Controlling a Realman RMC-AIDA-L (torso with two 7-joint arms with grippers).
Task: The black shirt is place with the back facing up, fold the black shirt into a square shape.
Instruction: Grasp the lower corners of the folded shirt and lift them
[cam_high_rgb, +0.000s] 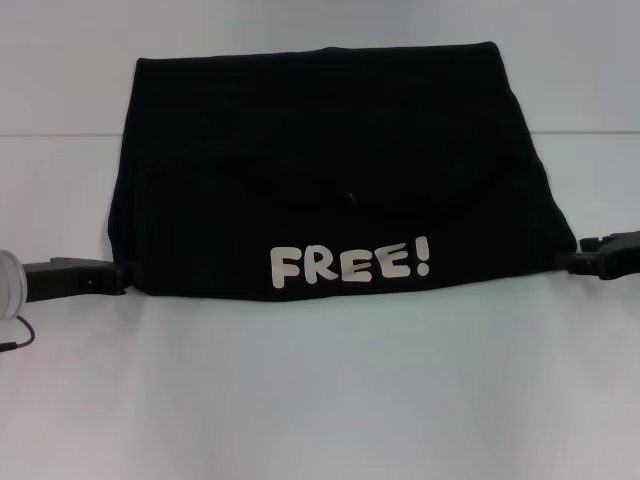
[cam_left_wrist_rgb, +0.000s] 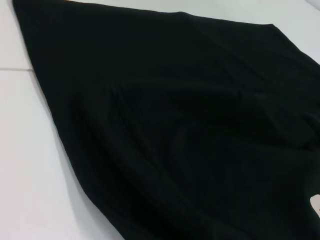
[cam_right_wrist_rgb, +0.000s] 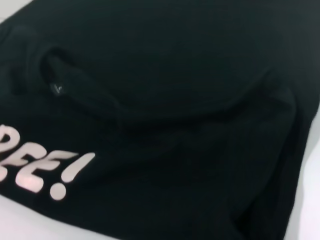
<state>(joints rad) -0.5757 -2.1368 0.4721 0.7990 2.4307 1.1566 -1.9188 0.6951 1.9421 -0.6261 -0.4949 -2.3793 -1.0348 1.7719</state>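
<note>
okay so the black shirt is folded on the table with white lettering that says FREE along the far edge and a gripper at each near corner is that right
Not quite. In the head view the FREE! lettering runs along the near edge of the black shirt, not the far edge. The left gripper and right gripper are at its near corners, as you said.

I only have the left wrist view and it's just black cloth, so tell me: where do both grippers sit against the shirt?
Observer: In the head view the left gripper is at the black shirt's near left corner, and the right gripper is at its near right corner, both low over the table.
Operator: Is any print showing?
Observer: Yes, white lettering reading FREE! faces up along the shirt's near edge.
</note>
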